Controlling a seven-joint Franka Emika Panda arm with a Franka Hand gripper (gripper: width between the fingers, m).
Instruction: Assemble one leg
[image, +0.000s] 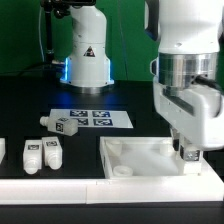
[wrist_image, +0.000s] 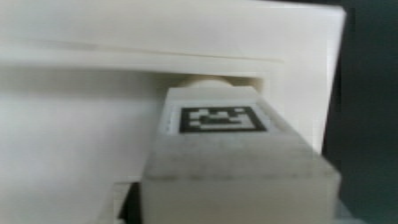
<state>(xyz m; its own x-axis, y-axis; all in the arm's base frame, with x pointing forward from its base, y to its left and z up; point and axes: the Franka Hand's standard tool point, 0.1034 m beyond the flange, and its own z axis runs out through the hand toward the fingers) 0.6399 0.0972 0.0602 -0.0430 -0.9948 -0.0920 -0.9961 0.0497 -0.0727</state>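
1. The arm (image: 185, 60) comes down on the exterior view's right, and its gripper (image: 186, 151) stands low over the right part of the panel (image: 140, 158).
2. The panel is a flat white square piece with a raised rim; it lies on the black table (image: 30, 100), near the front edge.
3. In the wrist view a leg (wrist_image: 222, 125) fills the middle, and the tag (wrist_image: 221, 119) on its side faces the camera. Its far end touches the white panel (wrist_image: 107, 50) at a small round stub.
4. This leg seems to be held between the fingers, which stand about a third open.
5. Three more legs lie on the table at the exterior view's left: one (image: 67, 124) just beside the marker board (image: 92, 118), and two (image: 42, 152) nearer the front, side by side.
6. Another white piece (image: 2, 150) shows at the left edge, cut by the frame.
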